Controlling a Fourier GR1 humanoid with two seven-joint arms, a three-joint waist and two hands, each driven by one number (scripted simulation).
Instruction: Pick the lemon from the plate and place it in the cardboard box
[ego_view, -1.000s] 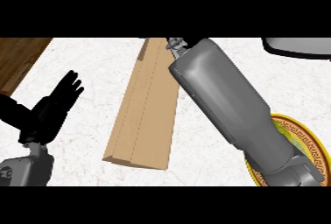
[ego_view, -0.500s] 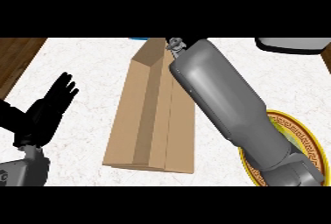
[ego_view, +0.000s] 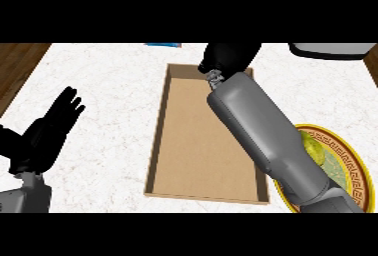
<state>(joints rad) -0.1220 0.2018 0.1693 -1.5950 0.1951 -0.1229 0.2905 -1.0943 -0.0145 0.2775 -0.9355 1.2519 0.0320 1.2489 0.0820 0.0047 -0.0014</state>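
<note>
The counter (ego_view: 103, 80) is white stone with thin grey marks. Brown wood (ego_view: 16, 65) shows past its left side. A long cardboard box (ego_view: 153, 150) lies in the middle, open on top, with flat brown walls and a smooth floor. On the right is a round yellow plate (ego_view: 353, 165) with a dark pattern round its rim. The lemon (ego_view: 314, 150), bumpy and yellow-green, lies on the plate, half hidden by the smooth grey right forearm (ego_view: 266, 135). The black right hand (ego_view: 230, 57) hangs over the box's far end; I cannot tell if it is open or shut. The left hand (ego_view: 44, 135) rests at the left with fingers straight and spread apart.
</note>
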